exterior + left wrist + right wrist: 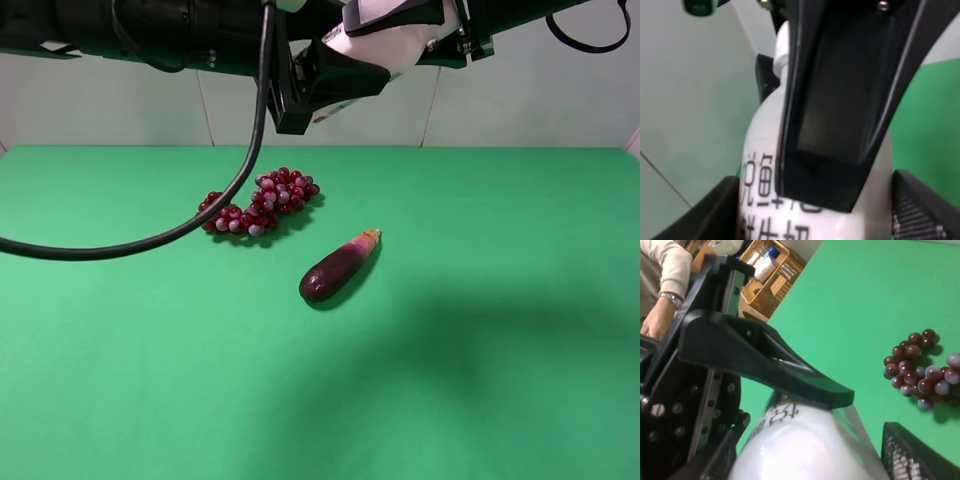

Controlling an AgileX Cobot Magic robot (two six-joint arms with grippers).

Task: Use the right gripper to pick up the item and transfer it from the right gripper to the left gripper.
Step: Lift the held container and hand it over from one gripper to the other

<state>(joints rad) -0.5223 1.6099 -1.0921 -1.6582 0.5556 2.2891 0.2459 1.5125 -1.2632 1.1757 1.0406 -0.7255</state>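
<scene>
The item, a white plastic bottle, hangs high above the back of the green table, between both grippers. My right gripper reaches in from the right and grips one end. My left gripper reaches in from the left, trailing a black cable. In the left wrist view the bottle with black print fills the gap between my left gripper's fingers, and a right finger lies across it. In the right wrist view the bottle sits between my right gripper's pads, with a left finger pressed on it.
A red grape bunch and a dark purple eggplant lie on the green table below the arms. The grapes also show in the right wrist view. A person's arm and a wicker basket are beyond the table edge.
</scene>
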